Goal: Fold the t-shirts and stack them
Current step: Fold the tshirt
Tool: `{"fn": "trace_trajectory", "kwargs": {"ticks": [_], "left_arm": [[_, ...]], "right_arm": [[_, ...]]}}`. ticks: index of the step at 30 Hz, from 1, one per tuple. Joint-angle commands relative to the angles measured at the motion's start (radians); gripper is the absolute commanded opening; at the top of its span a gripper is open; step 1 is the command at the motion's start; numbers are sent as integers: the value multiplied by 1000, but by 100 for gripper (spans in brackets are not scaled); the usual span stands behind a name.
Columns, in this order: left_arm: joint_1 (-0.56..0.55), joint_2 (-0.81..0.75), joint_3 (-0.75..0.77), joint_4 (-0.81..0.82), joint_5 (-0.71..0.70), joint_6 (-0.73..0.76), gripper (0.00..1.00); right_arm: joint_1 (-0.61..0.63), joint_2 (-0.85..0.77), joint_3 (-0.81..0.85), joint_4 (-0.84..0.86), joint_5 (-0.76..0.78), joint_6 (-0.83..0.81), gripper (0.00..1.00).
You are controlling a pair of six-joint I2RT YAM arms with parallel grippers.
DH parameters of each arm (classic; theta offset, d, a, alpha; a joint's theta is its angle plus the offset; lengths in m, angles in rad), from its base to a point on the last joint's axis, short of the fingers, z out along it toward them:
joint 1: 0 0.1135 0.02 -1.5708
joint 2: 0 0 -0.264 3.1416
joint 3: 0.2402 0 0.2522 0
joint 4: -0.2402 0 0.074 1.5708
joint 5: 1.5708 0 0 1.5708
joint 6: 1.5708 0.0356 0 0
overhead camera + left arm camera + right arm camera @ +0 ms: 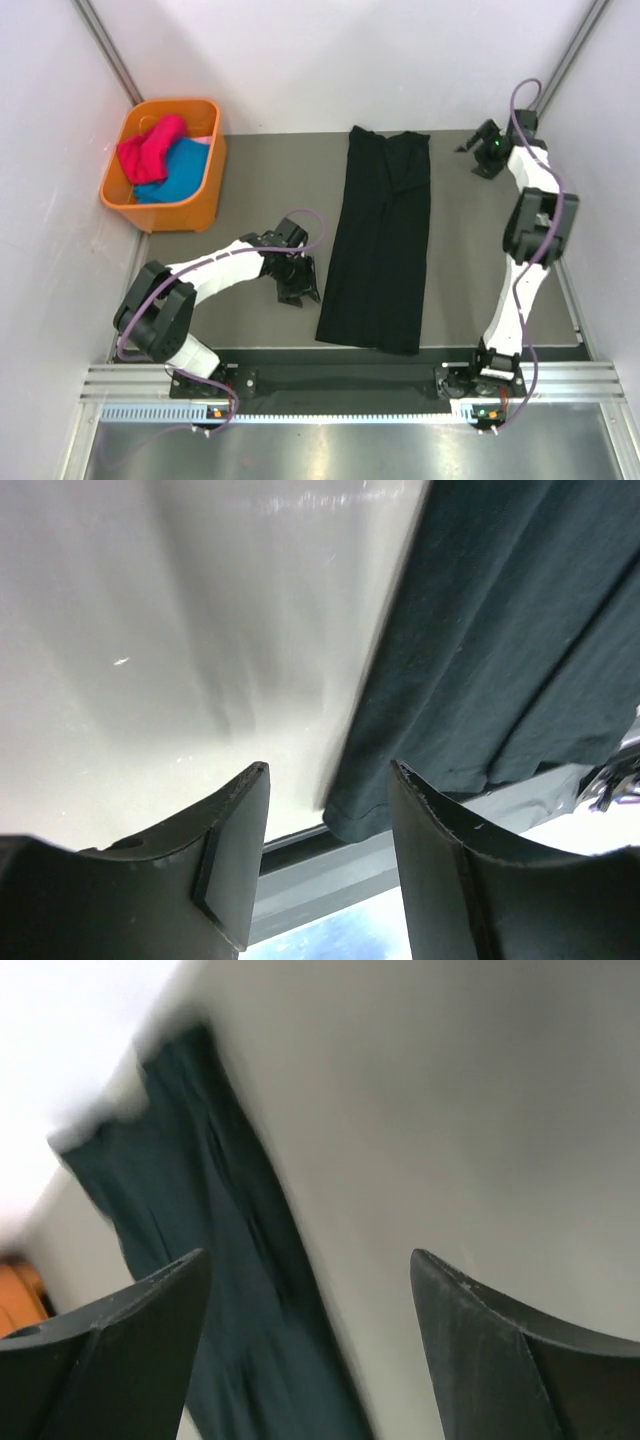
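Left gripper (296,288) is hovering, fingers apart, just beside the near hem of the black t-shirt (380,240) lying in a long strip mid-table, right gripper (472,150) is hanging spread near its far end, so I'm thinking pinch all layers squarely.

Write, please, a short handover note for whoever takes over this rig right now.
Left gripper: open, empty, low over the table, beside the near left edge of the black t-shirt.
Right gripper: open, empty, at the far right, apart from the shirt.
The black t-shirt lies mid-table as a long narrow strip, apparently folded lengthwise.
The orange bin at the far left holds a red garment and a blue garment.
Done: lengthwise folds. Left: fold the strip crosswise, then fold and stack what is in the bin.
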Motion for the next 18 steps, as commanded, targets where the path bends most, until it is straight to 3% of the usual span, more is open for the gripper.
{"fn": "trace_trajectory", "kwargs": {"ticks": [1, 2, 6, 8, 11, 15, 18], "left_arm": [[-2, -41, -39, 59, 57, 41, 56], [0, -39, -48, 75, 86, 42, 56], [0, -36, -115, 146, 145, 35, 52], [-2, -33, -147, 189, 180, 15, 49], [-5, -29, -175, 260, 240, 1, 44], [-14, -19, -191, 261, 249, 7, 48], [-23, 2, -204, 257, 251, 10, 49]], "right_arm": [[25, -316, -260, -119, 34, -154, 80], [30, -384, -456, -107, 33, -155, 80], [53, -758, -905, -42, -7, -155, 75], [95, -870, -1114, -25, -59, -160, 72], [178, -1071, -1307, -54, -81, -163, 69], [385, -1338, -1479, -88, -73, -55, 68], [439, -1498, -1615, -82, -73, 47, 66]]}}
